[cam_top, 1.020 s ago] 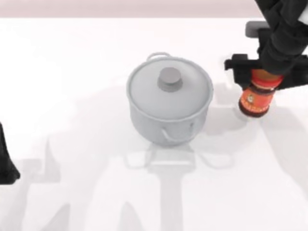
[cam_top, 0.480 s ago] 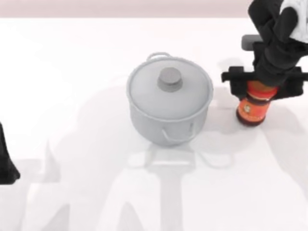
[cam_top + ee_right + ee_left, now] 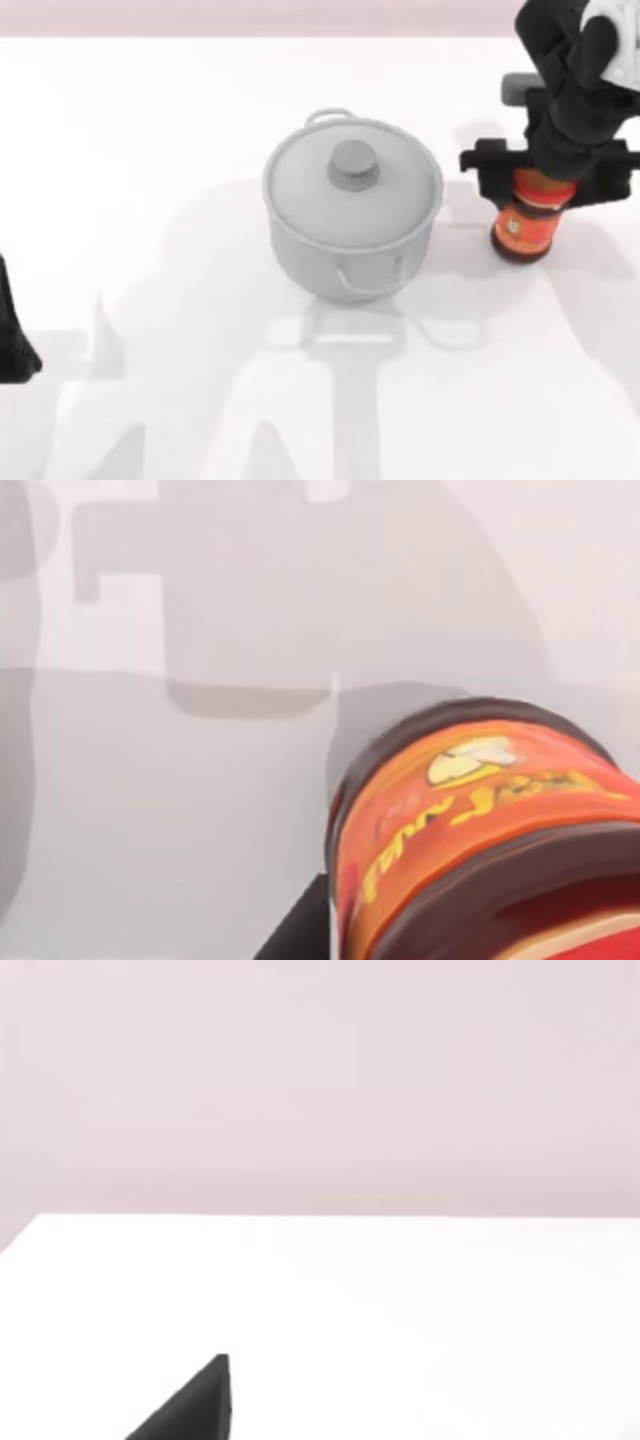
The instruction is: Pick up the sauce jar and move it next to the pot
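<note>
Two arms at a white table (image 3: 150,130), only one at work. Right gripper (image 3: 545,180) is over the table's right side, near the far edge, coming down from above w/ its black crossbar spanning the top of the sauce jar (image 3: 528,222). Jaws pinch the jar just under its orange-red lid; label and dark-brown base show below the bar. Jar is upright w/ its base at the tabletop; can't tell if it's touching or just clear. It stands to the right of the pot (image 3: 352,205), near but apart, w/ a strip of bare table between them.

Pot is abt mid-table, lid on, darker knob centred, one loop handle toward the far side and one toward the near side.

Left arm is parked at the left edge, only a dark sliver of it (image 3: 15,340) in the top view; its jaws can't be told.

Surface is plain white, matte, crossed by soft grey shadows of pot and arms. Backdrop beyond the far edge is a flat pale pinkish wall (image 3: 320,1080), w/o detail. Right wrist view shows the sauce jar (image 3: 480,820) close up against shadowed tabletop.
</note>
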